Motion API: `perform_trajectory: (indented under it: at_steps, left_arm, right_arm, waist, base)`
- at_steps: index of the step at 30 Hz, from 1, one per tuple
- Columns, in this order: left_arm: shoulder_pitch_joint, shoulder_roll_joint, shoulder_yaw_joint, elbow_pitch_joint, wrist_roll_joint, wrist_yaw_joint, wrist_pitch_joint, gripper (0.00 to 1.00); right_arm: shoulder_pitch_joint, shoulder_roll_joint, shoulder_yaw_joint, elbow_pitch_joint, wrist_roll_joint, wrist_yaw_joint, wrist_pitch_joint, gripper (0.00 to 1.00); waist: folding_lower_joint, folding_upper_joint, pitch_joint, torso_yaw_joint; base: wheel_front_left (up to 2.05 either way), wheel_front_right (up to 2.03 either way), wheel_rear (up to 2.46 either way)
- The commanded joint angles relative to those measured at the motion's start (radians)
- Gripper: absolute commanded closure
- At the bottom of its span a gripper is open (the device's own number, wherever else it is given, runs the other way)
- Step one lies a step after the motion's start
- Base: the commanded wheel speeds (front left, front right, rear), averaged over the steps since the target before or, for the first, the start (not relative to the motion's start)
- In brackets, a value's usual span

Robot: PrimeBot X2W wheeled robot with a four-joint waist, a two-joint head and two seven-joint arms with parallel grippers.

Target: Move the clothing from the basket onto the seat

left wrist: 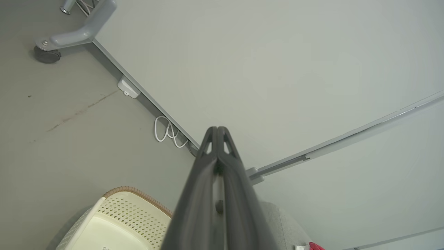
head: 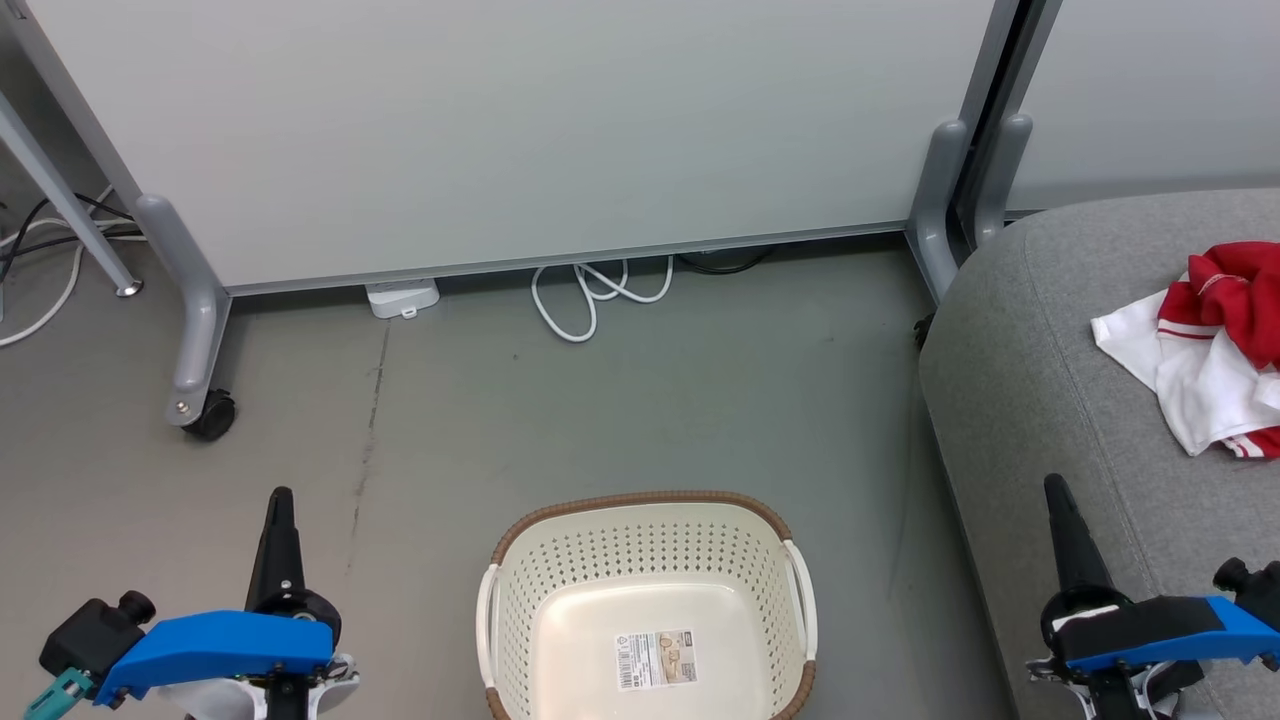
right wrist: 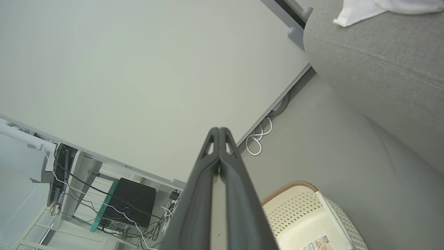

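Basket (head: 560, 590), 6 o'clock in the head view: cream perforated plastic, smooth, slight sheen. Its rim (head: 640, 497) is brown with a woven look, and a printed paper label (head: 655, 658) is on its bottom.
Seat (head: 1040, 400), 3 o'clock: grey woven cloth, matt, finely textured, stitched seam.
Clothing (head: 1200, 370) on it: soft red and white cloth, creased.
Floor (head: 620, 400): grey, smooth, matt, scuffed.
Partition panel (head: 500, 130), 12 o'clock: pale, smooth, matt.
Cable (head: 598, 293): white, glossy sheath.

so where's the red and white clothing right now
In the head view the clothing lies crumpled on the seat at the far right, beyond the right pincer and well apart from the basket.
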Motion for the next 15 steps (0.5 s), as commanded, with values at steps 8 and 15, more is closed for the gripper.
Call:
perform_trajectory:
  at_steps: [8, 15]
  left_arm:
    - [-0.026, 0.006, 0.01, -0.015, -0.109, -0.006, 0.027, 1.0]
    - [-0.028, 0.006, 0.014, -0.016, -0.181, -0.007, 0.045, 1.0]
  right_arm:
    - [-0.026, -0.001, -0.01, -0.006, 0.114, 0.0, 0.027, 1.0]
    - [-0.028, -0.001, -0.014, -0.005, 0.188, 0.0, 0.046, 1.0]
  waist:
    - [0.0, -0.0001, -0.007, -0.005]
    - [0.0, -0.0001, -0.013, -0.01]
  base:
    - [0.0, 0.0, 0.0]
    - [0.0, 0.0, 0.0]
